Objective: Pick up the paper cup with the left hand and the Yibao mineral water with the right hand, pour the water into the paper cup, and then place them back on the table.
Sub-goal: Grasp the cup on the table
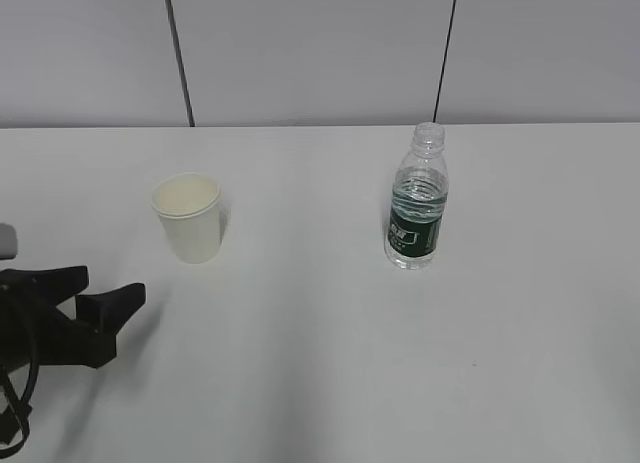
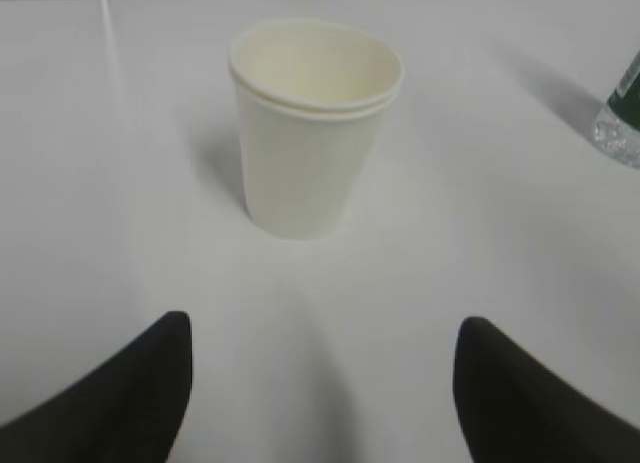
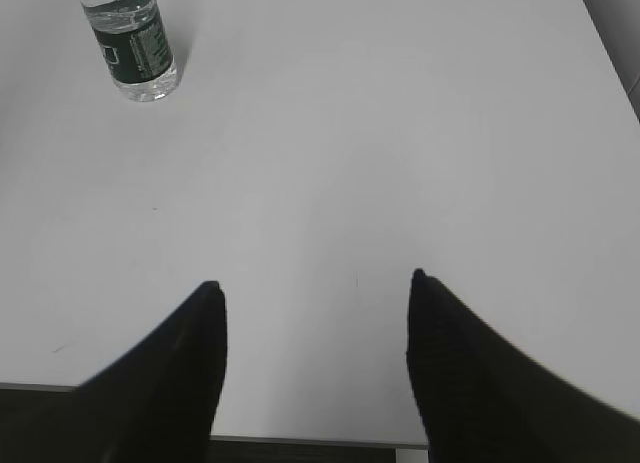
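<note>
The paper cup point(image 1: 188, 217) stands upright on the white table point(image 1: 320, 363), left of centre; in the left wrist view the cup point(image 2: 312, 128) is straight ahead. The Yibao mineral water point(image 1: 417, 198), uncapped, stands right of centre; it shows at the top left of the right wrist view point(image 3: 133, 41) and its base at the right edge of the left wrist view point(image 2: 624, 111). My left gripper point(image 1: 108, 288) is open and empty, short of the cup, its gap point(image 2: 322, 328) facing it. My right gripper point(image 3: 315, 280) is open and empty over the table's front edge, far from the bottle, and out of the exterior view.
A grey panelled wall point(image 1: 320, 53) runs behind the table's far edge. The table's front edge point(image 3: 300, 441) shows under the right gripper. Bare tabletop lies between cup and bottle.
</note>
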